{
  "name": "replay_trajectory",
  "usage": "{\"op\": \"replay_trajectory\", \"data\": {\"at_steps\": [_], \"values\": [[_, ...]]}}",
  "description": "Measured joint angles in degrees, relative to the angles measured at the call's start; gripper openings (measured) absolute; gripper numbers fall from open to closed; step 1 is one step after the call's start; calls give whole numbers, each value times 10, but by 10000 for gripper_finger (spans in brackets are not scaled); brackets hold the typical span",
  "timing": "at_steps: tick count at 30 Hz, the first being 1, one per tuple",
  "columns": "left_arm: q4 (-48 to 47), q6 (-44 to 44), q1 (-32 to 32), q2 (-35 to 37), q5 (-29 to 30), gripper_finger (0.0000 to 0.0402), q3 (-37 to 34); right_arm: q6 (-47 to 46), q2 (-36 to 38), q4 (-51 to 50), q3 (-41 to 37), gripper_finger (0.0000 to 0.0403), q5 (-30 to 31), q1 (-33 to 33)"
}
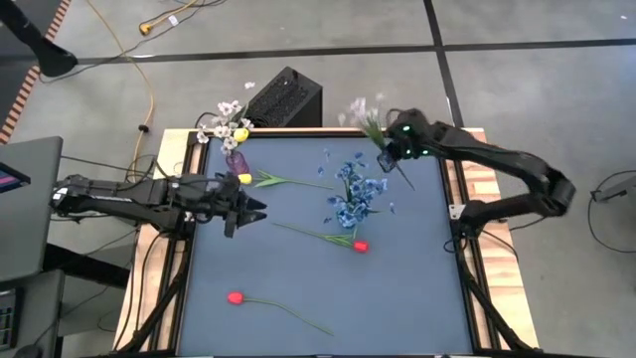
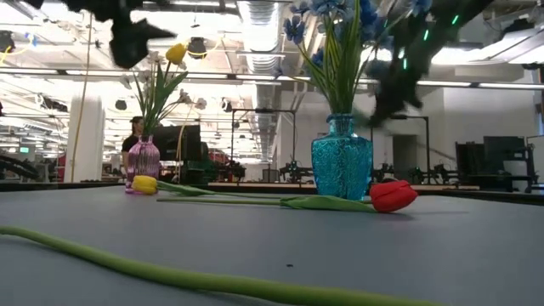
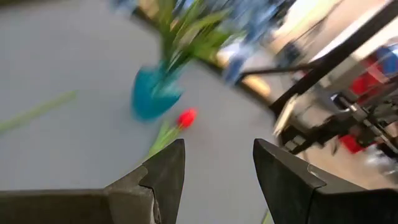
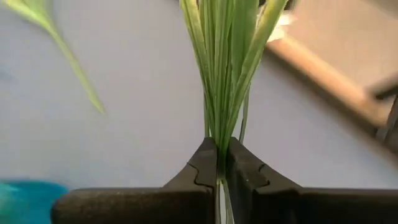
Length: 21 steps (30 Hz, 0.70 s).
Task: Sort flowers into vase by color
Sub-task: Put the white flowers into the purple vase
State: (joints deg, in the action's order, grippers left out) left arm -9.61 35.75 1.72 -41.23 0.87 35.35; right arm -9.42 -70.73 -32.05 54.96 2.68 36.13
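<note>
- The table (image 1: 417, 298), a dark grey-blue top in a wooden frame, stands on a concrete floor; a black box (image 1: 285, 97) sits just beyond its far edge.
- The right arm reaches from the table's right side toward the far right corner. The right gripper (image 1: 390, 155) is clamped tight on the green stems of a white-lavender bunch (image 1: 364, 115), whose blossoms hang out past the far edge.
- The left arm lies stretched in from the left edge, high over the left part of the top. The left gripper (image 1: 256, 210) is part open and holds nothing.
- A blue vase (image 2: 341, 169) near the table's middle holds the blue sprigs (image 1: 353, 191).
- A small pink vase (image 2: 143, 160) at the far left corner holds a yellow bud and white blossoms.
- A red tulip (image 1: 360, 245) lies flat just in front of the blue vase; a second red tulip (image 1: 236, 296) lies nearer the front edge.
- A yellow bud (image 1: 244, 178) lies on the top beside the pink vase.
- The low view shows a large bright hall with ceiling lights; a person (image 2: 133, 136) stands far back.
</note>
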Motion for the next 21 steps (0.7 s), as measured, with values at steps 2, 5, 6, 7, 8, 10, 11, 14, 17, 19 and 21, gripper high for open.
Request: {"op": "replay_trajectory", "data": {"at_steps": [2, 5, 6, 7, 8, 10, 11, 14, 17, 19, 21], "values": [[46, -18, 0, 0, 8, 178, 0, 3, 40, 37, 20, 41, -2, -16], [115, -42, 0, 0, 38, 178, 0, 3, 80, 115, 55, 41, -3, -40], [140, -55, 0, 0, 50, 178, 0, 3, 86, 143, 68, 41, -3, -47], [165, -69, 0, 0, 62, 178, 0, 3, 88, 168, 83, 41, -3, -55], [187, -84, 0, 0, 74, 178, 0, 3, 87, 192, 96, 41, -4, -64], [221, -110, -2, 0, 99, 178, 0, 3, 74, 233, 128, 41, -14, -80], [230, -118, -5, 0, 111, 178, 0, 3, 62, 246, 143, 41, -22, -90], [236, -132, -24, 0, 126, 178, 0, 3, 13, 269, 190, 41, -36, -128], [238, -134, -56, 0, 121, 178, 0, 7, -46, 306, 229, 41, -47, -168], [247, -130, -81, 0, 100, 178, 0, 9, -89, 334, 258, 41, -54, -191], [256, -130, -108, 0, 75, 178, 0, 8, -129, 356, 288, 41, -66, -208]]}}
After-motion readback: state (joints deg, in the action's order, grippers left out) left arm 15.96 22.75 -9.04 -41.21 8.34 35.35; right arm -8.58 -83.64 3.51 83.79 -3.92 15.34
